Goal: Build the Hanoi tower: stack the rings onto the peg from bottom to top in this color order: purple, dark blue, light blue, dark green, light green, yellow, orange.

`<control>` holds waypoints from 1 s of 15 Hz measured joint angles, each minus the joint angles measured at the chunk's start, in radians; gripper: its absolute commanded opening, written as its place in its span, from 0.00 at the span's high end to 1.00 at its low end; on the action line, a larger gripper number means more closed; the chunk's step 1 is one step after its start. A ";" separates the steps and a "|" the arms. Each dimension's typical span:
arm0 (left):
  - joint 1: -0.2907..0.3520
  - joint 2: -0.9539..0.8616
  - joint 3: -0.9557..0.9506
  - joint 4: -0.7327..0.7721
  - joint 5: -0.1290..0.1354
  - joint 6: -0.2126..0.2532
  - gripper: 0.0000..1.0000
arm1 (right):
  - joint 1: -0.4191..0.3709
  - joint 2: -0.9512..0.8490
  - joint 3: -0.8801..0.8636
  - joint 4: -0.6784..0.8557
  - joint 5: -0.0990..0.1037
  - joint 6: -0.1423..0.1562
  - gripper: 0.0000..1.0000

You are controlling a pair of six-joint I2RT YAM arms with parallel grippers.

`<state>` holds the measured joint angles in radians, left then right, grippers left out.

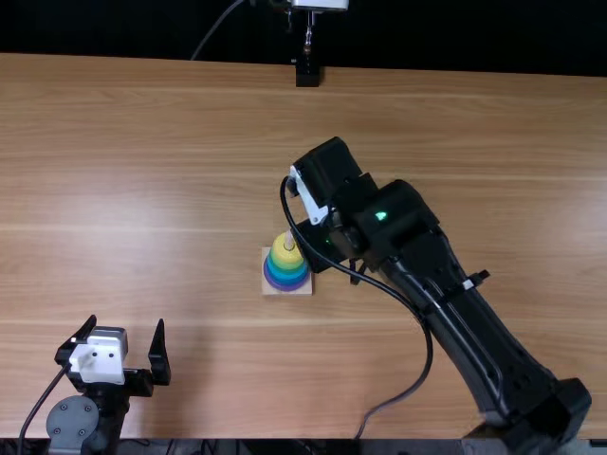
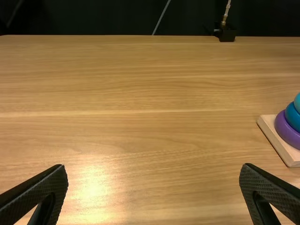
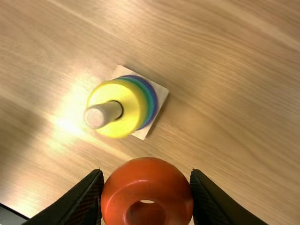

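Right gripper (image 3: 146,174): glossy, rounded orange ring (image 3: 115,190) clamped between both fingers, off the peg.
The ring is probably light, stiff and somewhat slippery; the hold on opposite sides of its outer wall is the correct one, leaving the centre hole open for the round wooden peg (image 3: 98,116). Excess pressure on the curved wall may roll it. Its surface is smooth, red-orange and shiny. The peg stands just beside the right gripper, on a square pale wood base (image 3: 161,95), with a matt-looking yellow ring (image 3: 131,101) uppermost and a wider purple ring (image 2: 287,131) lowest; the overlapped green bands between cannot be counted reliably. The left gripper (image 1: 126,322) has its fingers spread and empty, well apart from the stack.
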<state>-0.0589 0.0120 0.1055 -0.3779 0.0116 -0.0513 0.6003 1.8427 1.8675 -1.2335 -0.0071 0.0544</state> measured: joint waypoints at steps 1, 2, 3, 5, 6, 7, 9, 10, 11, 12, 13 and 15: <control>0.000 0.000 0.000 0.000 0.000 0.000 0.00 | 0.009 0.024 0.027 0.000 0.000 0.000 1.00; 0.000 0.000 0.000 0.000 0.000 0.000 0.00 | 0.015 0.038 0.048 0.003 0.000 0.001 1.00; 0.000 0.000 0.000 0.000 0.000 0.000 0.00 | 0.022 0.049 0.074 0.002 0.000 0.000 1.00; 0.000 0.000 0.000 0.000 0.000 0.000 0.00 | 0.030 0.069 0.124 0.002 0.000 0.000 1.00; 0.000 0.000 0.000 0.000 0.000 0.000 0.00 | 0.033 0.072 0.134 0.004 0.000 0.000 1.00; 0.000 0.000 0.000 0.000 0.000 0.000 0.00 | 0.036 0.078 0.137 0.003 0.000 0.000 1.00; 0.000 0.000 0.000 0.001 0.000 0.000 0.00 | 0.048 0.098 0.142 0.003 0.001 0.001 1.00; 0.000 0.000 0.000 0.000 0.000 0.000 0.00 | 0.052 0.109 0.143 0.002 0.000 0.001 1.00; 0.000 0.000 0.000 0.000 0.000 0.000 0.00 | 0.055 0.116 0.143 0.003 0.000 0.000 1.00; 0.000 0.000 0.000 0.000 0.000 0.000 0.00 | 0.055 0.121 0.143 0.003 0.000 0.000 1.00; 0.000 0.000 0.000 0.000 0.000 0.000 0.00 | 0.054 0.122 0.143 0.003 0.000 0.000 1.00; 0.000 0.000 0.000 0.000 0.000 0.000 0.00 | 0.055 0.124 0.143 0.002 0.000 0.001 1.00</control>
<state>-0.0589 0.0116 0.1055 -0.3782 0.0116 -0.0513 0.6548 1.9671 2.0102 -1.2312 -0.0067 0.0551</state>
